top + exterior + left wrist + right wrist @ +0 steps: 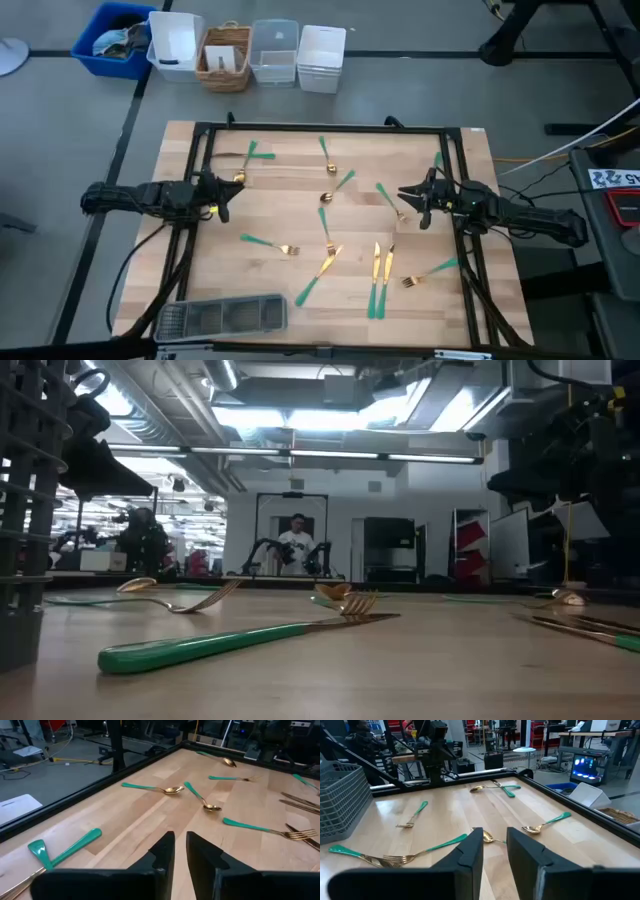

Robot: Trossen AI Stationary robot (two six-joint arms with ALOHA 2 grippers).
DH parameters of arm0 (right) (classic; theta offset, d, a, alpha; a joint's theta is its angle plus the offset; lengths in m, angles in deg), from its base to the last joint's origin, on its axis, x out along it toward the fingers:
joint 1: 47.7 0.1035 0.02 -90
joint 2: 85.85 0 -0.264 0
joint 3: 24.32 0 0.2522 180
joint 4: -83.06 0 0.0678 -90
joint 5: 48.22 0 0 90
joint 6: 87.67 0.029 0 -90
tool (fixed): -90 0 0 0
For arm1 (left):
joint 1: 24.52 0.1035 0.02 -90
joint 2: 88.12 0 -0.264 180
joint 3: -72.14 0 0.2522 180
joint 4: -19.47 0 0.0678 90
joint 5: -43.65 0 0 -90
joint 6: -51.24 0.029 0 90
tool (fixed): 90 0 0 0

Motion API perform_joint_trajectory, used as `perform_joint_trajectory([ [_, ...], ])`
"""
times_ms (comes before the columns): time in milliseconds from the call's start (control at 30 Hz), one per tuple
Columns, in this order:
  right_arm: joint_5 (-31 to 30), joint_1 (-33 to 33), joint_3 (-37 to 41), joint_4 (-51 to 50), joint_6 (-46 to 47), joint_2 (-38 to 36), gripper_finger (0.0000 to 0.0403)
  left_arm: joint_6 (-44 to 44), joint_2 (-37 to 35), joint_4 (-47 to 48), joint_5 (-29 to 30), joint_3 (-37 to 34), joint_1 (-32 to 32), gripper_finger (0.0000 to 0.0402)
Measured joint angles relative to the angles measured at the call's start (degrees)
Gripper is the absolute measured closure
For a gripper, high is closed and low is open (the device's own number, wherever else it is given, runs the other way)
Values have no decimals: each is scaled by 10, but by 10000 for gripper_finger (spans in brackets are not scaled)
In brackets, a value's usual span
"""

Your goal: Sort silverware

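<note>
Claws empty; silverware (327, 264) scattered, gold heads, teal handles.

Glossy gold-metal silverware (328, 262) with smooth teal handles; matt wooden table (280, 200).

1. Silverware (328, 238) lies scattered across the middle of the surface (270, 205), obstructing passage.
2. Bare wood lies between the scatter and the mesh tray (222, 316) at the near-left corner.
</note>
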Motion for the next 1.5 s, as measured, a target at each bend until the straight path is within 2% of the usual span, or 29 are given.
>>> perform_joint_trajectory([
  [1100, 0, 0, 0, 0, 0, 0, 315, 0, 0, 0, 0, 0, 0, 361],
  [1500, -19, 0, 0, 2, 0, 0, 315, 0, 0, 0, 0, 0, 0, 361],
])
